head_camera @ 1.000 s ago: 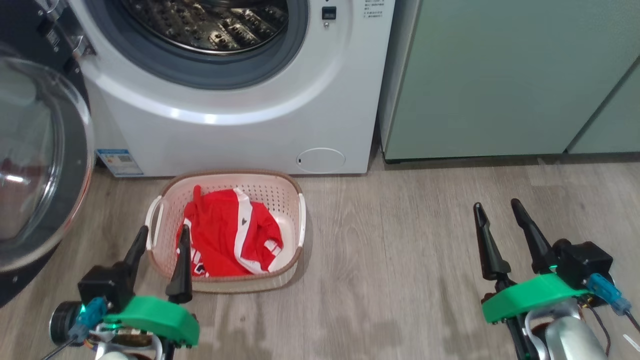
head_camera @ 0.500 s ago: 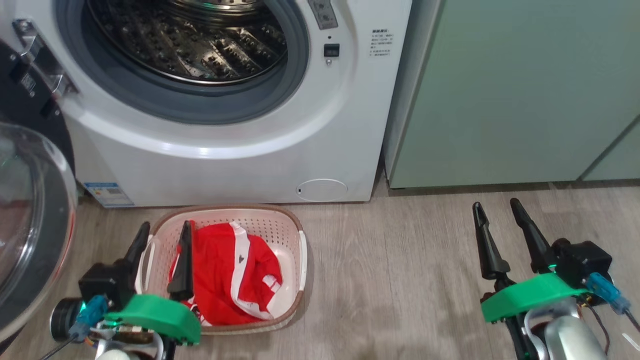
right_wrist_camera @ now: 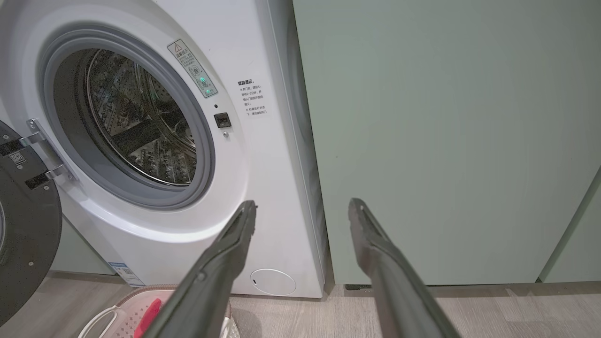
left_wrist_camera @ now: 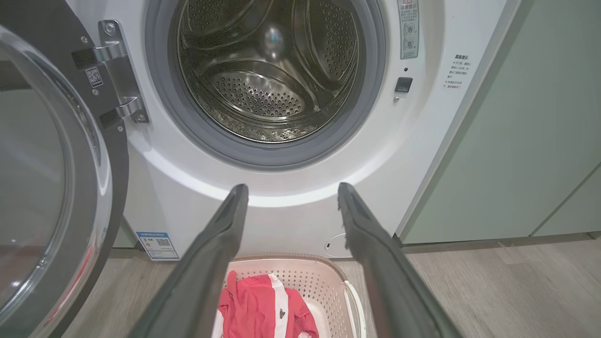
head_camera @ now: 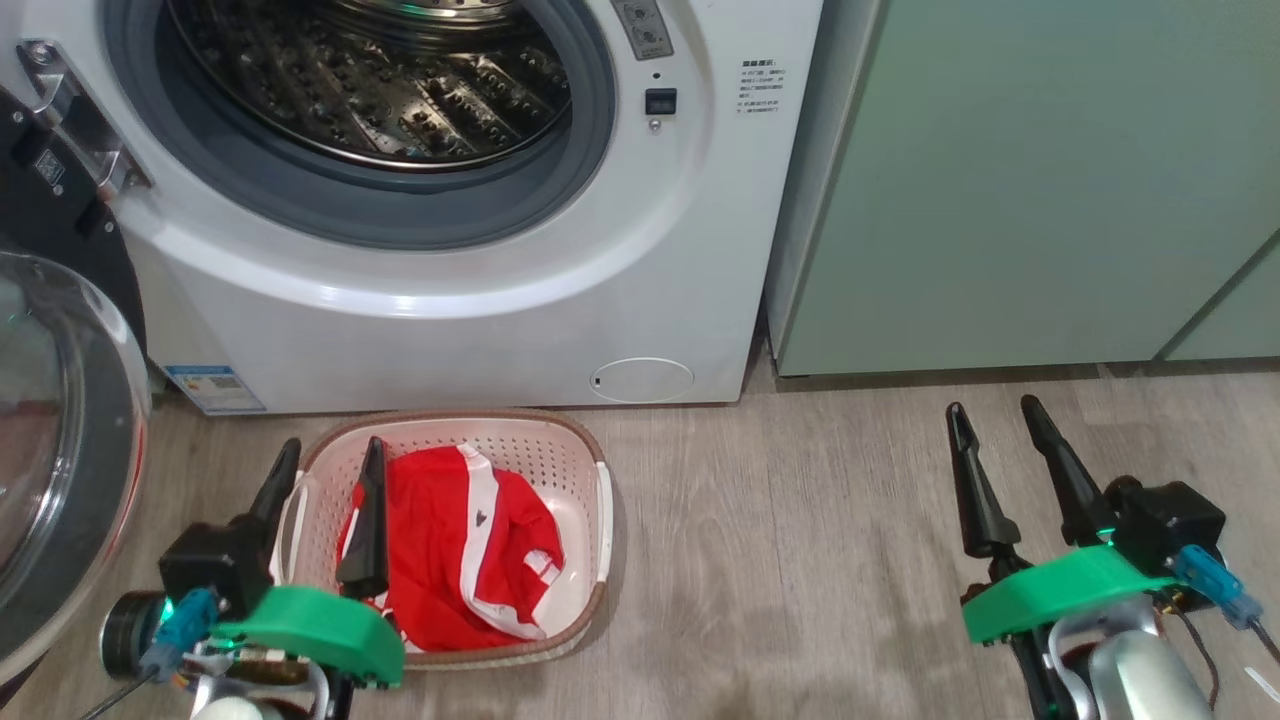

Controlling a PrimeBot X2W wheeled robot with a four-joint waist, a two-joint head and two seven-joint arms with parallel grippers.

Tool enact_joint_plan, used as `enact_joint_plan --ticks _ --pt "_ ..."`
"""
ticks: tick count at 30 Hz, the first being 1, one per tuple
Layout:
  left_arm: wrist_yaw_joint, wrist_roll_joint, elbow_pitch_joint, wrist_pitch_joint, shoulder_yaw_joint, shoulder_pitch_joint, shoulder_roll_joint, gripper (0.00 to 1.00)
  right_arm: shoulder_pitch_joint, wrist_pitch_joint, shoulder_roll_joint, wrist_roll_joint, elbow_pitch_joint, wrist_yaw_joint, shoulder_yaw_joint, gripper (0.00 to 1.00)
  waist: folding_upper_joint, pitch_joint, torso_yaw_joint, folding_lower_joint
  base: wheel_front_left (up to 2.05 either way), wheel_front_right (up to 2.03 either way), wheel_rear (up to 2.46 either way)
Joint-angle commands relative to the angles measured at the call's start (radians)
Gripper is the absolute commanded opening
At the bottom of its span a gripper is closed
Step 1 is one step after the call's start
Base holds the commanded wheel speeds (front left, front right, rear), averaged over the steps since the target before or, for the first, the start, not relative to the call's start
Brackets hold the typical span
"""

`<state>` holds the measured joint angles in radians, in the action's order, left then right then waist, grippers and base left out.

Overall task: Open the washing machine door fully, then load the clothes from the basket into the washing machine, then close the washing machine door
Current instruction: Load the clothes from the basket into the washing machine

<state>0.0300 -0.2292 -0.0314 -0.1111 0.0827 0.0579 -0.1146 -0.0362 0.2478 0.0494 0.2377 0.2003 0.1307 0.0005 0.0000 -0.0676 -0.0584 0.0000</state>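
Two grippers lie nearest you, along the bottom of the head view, each with its fingers spread wide and nothing between them. The left gripper (head_camera: 332, 447) is at lower left. Its fingers overlap the near-left end of the basket (head_camera: 540, 455) in the picture, though you cannot tell whether they touch it. The right gripper (head_camera: 992, 407) is at lower right over bare floor (head_camera: 800, 550), well apart from everything else.

Just beyond the left gripper, the basket stands on the floor at lower centre-left, close in front of the washer (head_camera: 450, 330). The clothes (head_camera: 460, 550) lie bunched inside it, a red heap with white stripes, and none has been lifted out.

Farther up, the washer takes the upper left and centre of the frame. Its door (head_camera: 60, 430) is swung out at the left edge, its glass dome bulging toward you and the hinge (head_camera: 70, 130) bare at upper left. The drum (left_wrist_camera: 263, 94), in the left wrist view, looks empty as far as you can see in.

By my reading you are roughly a third through. The door looks open, perhaps fully. Loading has not begun, and closing comes after that. The likely next move is to bring the left gripper down onto the clothes.
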Motion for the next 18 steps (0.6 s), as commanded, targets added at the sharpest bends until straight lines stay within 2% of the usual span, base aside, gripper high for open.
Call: enact_joint_plan --ticks 1,10,18 --pt "0.007 -0.004 -0.037 -0.004 -0.028 -0.051 -0.017 1.0 -0.042 0.01 0.001 0.001 -0.027 0.0 0.021 1.0 0.0 0.0 0.002 0.0 0.0 0.0 0.0" --pt "0.012 -0.005 -0.039 -0.006 -0.023 -0.054 -0.021 1.0 -0.046 0.011 0.001 0.003 -0.025 0.0 0.024 1.0 0.0 -0.004 0.005 0.0 0.0 0.0 0.0" --pt "-0.008 -0.019 -0.026 0.011 -0.013 -0.138 -0.036 1.0 -0.079 0.011 0.001 0.006 -0.049 0.0 0.026 1.0 0.0 -0.085 0.004 0.0 0.0 0.0 0.0"
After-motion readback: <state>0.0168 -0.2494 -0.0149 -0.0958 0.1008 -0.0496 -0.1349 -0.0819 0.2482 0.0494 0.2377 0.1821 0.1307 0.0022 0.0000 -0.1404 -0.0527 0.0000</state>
